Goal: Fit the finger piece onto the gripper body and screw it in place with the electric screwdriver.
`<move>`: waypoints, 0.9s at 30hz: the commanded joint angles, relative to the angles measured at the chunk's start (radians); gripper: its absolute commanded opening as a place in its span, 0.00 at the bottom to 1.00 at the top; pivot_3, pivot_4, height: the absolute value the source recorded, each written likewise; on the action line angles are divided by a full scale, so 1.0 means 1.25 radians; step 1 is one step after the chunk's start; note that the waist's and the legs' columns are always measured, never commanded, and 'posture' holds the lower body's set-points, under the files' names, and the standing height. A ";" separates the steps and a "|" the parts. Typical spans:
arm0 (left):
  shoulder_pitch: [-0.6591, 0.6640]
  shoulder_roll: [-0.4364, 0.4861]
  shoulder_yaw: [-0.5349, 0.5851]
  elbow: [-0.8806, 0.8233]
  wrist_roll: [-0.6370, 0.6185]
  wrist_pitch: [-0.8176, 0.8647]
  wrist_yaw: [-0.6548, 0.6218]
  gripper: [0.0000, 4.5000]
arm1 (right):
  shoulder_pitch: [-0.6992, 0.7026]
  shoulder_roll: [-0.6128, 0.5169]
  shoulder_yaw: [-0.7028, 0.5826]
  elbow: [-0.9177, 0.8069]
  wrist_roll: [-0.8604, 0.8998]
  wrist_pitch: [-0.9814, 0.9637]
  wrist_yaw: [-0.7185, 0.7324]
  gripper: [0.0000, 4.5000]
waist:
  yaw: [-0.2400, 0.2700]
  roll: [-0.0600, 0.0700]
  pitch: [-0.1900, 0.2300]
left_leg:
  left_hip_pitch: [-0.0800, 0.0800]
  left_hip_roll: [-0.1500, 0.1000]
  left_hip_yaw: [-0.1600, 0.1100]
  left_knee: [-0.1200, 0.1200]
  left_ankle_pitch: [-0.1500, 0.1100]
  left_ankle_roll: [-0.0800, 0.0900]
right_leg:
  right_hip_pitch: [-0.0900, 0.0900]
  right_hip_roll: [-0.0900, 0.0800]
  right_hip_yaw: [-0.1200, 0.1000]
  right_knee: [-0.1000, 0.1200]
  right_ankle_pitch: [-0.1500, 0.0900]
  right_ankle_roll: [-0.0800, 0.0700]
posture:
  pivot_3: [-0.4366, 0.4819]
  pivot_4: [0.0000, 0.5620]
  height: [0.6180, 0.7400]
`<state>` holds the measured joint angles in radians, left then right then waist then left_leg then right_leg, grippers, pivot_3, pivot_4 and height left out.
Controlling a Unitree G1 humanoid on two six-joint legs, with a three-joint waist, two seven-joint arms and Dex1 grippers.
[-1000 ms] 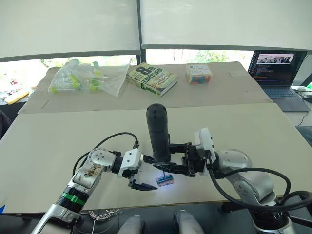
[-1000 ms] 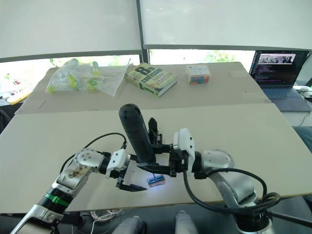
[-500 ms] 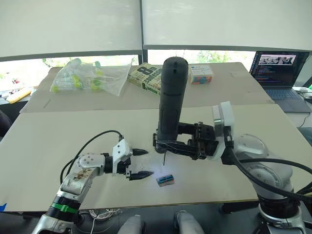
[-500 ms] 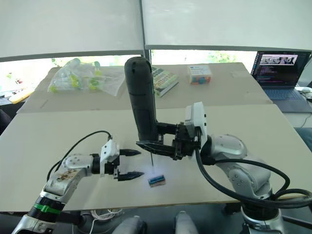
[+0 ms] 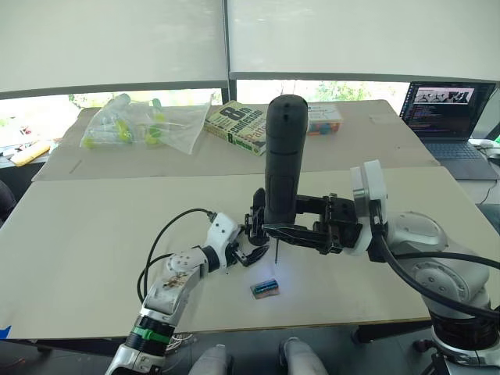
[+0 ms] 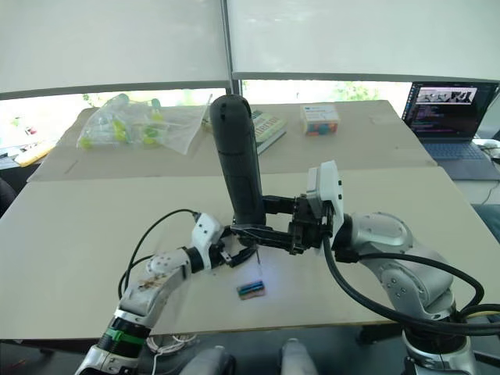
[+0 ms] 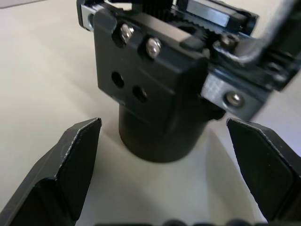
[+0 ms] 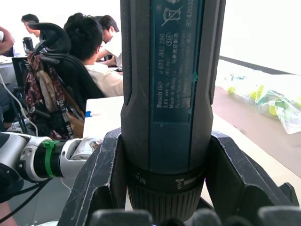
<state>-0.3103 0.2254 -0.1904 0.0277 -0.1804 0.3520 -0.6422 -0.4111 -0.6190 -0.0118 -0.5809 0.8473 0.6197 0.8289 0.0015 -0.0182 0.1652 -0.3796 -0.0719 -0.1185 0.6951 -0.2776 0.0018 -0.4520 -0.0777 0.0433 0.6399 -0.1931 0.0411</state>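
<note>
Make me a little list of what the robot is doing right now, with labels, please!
right gripper: shut on the electric screwdriver, holding it upright, bit pointing down
left gripper: jaws open, right beside the screwdriver's lower end
small tan-and-blue block: lying on the table, under the lit tip
far table: book, bag of bottles, small box
laptop: open

Office/lab w/ roller blinds (image 5: 113,39) upper frame, laptop (image 5: 445,117) showing code far right, people (image 8: 96,56) seated at desks.
</note>
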 commanded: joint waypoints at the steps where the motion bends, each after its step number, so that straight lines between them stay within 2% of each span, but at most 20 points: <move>1: -0.026 -0.002 -0.018 0.053 0.007 -0.081 -0.045 0.71 | -0.003 0.000 -0.018 -0.036 0.015 -0.012 -0.002 0.42 | 0.001 0.000 0.000 | 0.000 0.000 0.001 0.000 0.000 0.000 | 0.000 0.000 0.000 0.000 0.000 0.000 | 0.48 0.27 1.00; 3: -0.058 0.009 -0.019 0.115 0.010 -0.117 -0.084 0.51 | -0.002 0.000 -0.017 -0.038 0.014 -0.013 -0.004 0.42 | 0.003 0.000 0.000 | 0.000 0.000 0.001 0.000 0.000 0.000 | 0.000 0.000 0.000 0.000 0.000 0.000 | 0.48 0.27 1.00; 6: -0.133 0.029 -0.021 0.240 0.014 -0.216 -0.182 0.51 | 0.000 -0.005 -0.021 -0.041 0.016 -0.011 -0.004 0.42 | 0.009 0.000 0.000 | 0.001 0.000 0.005 0.000 0.000 0.000 | 0.001 0.000 -0.001 0.000 0.000 0.000 | 0.48 0.27 1.00; 8: -0.211 0.037 -0.029 0.363 0.027 -0.331 -0.267 0.51 | 0.004 -0.012 -0.026 -0.046 0.020 -0.007 -0.002 0.42 | 0.009 0.000 0.000 | 0.004 0.000 0.005 0.000 0.000 0.000 | 0.006 0.000 -0.001 -0.002 0.000 0.000 | 0.48 0.27 1.00; 12: -0.355 0.020 -0.028 0.591 0.021 -0.473 -0.441 0.51 | 0.012 -0.023 -0.032 -0.061 0.033 -0.001 -0.008 0.42 | 0.006 -0.001 0.001 | 0.006 0.000 0.006 -0.001 0.000 0.001 | 0.011 0.001 -0.004 -0.009 0.001 0.000 | 0.48 0.27 1.00; 17: -0.458 -0.004 -0.019 0.782 0.055 -0.505 -0.498 0.51 | 0.012 -0.029 -0.035 -0.071 0.033 0.005 -0.023 0.42 | 0.003 -0.001 0.001 | 0.004 0.000 0.006 0.000 -0.002 0.004 | 0.010 0.000 -0.003 -0.011 0.001 0.003 | 0.48 0.27 1.00; 21: -0.468 0.000 -0.008 0.843 0.072 -0.504 -0.502 0.95 | 0.009 -0.029 -0.035 -0.075 0.029 0.009 -0.034 0.42 | -0.002 -0.001 0.001 | 0.003 0.000 0.005 0.000 -0.002 0.005 | 0.009 0.000 -0.003 -0.011 0.001 0.003 | 0.48 0.27 1.00; 22: -0.457 0.003 0.002 0.832 0.065 -0.496 -0.502 1.00 | 0.008 -0.029 -0.034 -0.075 0.029 0.009 -0.036 0.42 | -0.002 -0.001 0.001 | 0.003 0.000 0.005 0.000 -0.002 0.005 | 0.009 0.000 -0.003 -0.011 0.001 0.003 | 0.48 0.27 1.00; 27: -0.366 0.008 0.040 0.670 0.033 -0.437 -0.458 1.00 | 0.006 -0.024 -0.027 -0.071 0.020 0.001 -0.039 0.42 | -0.009 -0.001 0.001 | 0.005 0.000 0.005 0.000 -0.002 0.005 | 0.010 0.000 -0.002 -0.009 0.001 0.003 | 0.48 0.27 1.00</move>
<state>-0.7856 0.2343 -0.1535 0.9345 -0.1223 -0.2214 -1.2339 -0.3810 -0.6518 -0.0163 -0.6276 0.8480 0.6418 0.7830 -0.0092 -0.0195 0.1662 -0.3738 -0.0714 -0.1128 0.6947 -0.2807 0.0076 -0.4402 -0.0778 0.0411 0.6282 -0.1918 0.0450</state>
